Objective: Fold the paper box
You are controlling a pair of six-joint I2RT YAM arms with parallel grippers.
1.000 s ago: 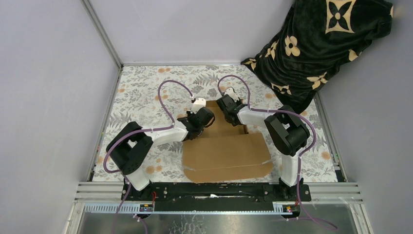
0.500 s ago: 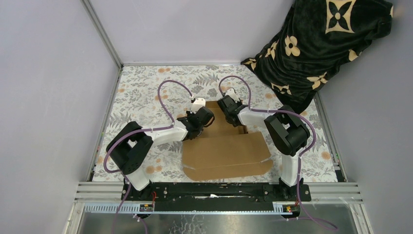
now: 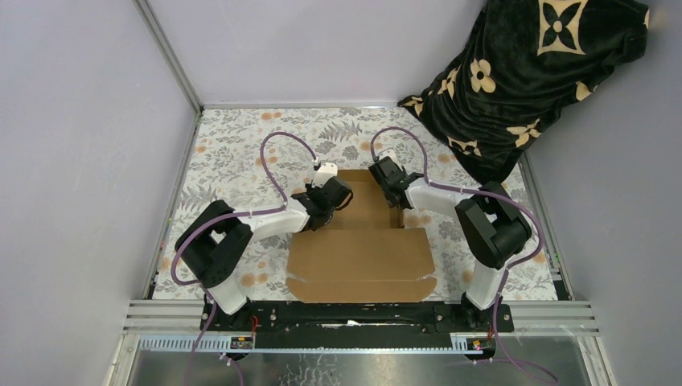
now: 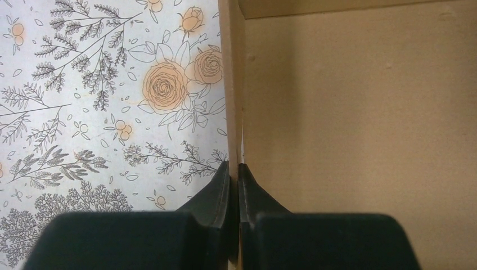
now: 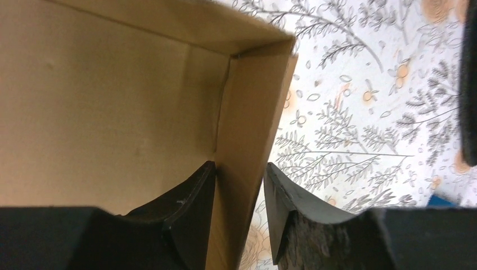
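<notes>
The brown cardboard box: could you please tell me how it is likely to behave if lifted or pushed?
The brown corrugated cardboard box looks thin, so probably light, and may slide on the floral tablecloth. Its panels look stiff, yet likely hinge at creases: the wall pinched by the left gripper stands upright. The flat near flap may flop when lifted.

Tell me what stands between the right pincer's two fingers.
The box's upright side wall stands between the right pincer's fingers, as the right wrist view shows.
</notes>
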